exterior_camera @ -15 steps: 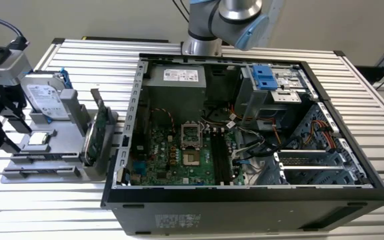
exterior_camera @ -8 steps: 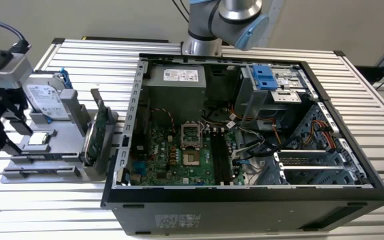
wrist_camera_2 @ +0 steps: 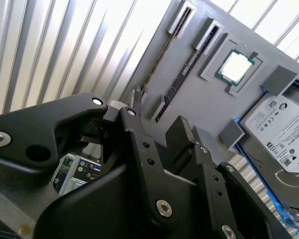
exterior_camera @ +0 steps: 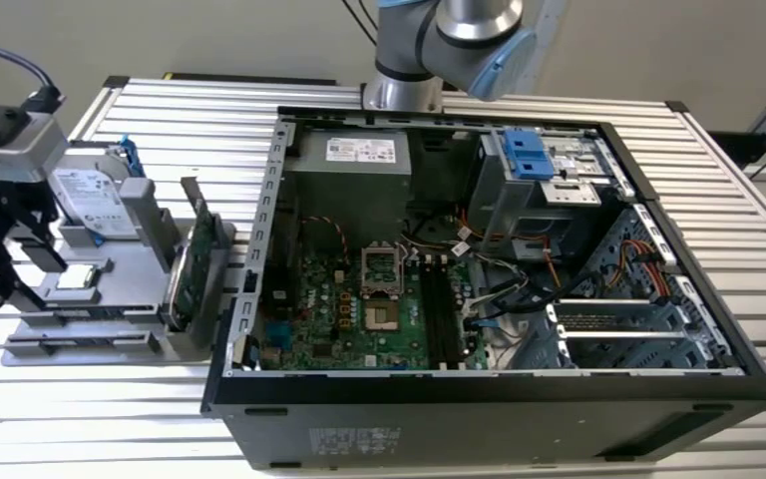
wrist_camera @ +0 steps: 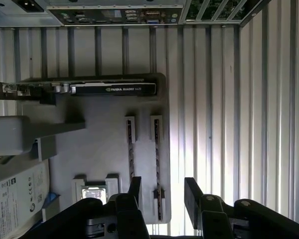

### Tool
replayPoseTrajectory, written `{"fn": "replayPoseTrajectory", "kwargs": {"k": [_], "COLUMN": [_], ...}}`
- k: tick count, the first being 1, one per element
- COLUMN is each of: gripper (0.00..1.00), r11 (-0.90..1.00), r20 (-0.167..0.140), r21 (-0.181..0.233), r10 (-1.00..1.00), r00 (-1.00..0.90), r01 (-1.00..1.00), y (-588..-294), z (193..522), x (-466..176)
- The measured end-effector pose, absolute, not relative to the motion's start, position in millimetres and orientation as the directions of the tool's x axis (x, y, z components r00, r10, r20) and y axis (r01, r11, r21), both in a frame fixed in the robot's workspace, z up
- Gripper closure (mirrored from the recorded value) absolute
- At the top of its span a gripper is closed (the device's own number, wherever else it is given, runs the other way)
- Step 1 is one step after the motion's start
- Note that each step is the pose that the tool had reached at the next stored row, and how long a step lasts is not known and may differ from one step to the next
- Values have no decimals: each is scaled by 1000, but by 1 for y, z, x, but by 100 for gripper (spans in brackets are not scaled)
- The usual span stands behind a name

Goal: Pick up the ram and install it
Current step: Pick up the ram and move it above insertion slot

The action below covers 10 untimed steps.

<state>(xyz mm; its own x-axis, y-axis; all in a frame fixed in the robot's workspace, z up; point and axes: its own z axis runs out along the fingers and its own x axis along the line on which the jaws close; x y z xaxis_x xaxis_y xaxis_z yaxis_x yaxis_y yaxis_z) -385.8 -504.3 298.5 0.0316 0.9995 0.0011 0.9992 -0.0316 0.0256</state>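
The black, angular metal fingers [wrist_camera: 192,191] are spread wide apart and hold nothing. In the first wrist view they point down at a flat, matte grey fixture [wrist_camera: 104,134]. The ram [wrist_camera: 157,164], a thin dark stick standing on edge in a narrow slot near the fixture's edge, lies in line with the gap between them. Neither finger touches it.

A second slot [wrist_camera: 131,149] runs parallel just beside it. Past that sit a square processor chip [wrist_camera: 93,191] with a shiny metal lid and a silver hard drive [wrist_camera: 15,199] with blue rails. A long expansion card [wrist_camera: 112,89] stands on edge across the far end.

The fixture rests on a ribbed aluminium table [wrist_camera: 214,124]. In the exterior view the arm's grey base [exterior_camera: 450,35] rises behind the open computer case [exterior_camera: 490,389], and the wrist hangs over the fixture at the exterior view's left.
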Motion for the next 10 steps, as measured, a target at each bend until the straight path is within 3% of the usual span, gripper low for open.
{"fn": "replayPoseTrajectory", "kwargs": {"k": [10], "gripper": [0], "r11": [-32], "r20": [1], "r21": [24], "r10": [1000], "r00": [32], "r01": [999], "y": [-504], "z": [293], "x": [-386]}}
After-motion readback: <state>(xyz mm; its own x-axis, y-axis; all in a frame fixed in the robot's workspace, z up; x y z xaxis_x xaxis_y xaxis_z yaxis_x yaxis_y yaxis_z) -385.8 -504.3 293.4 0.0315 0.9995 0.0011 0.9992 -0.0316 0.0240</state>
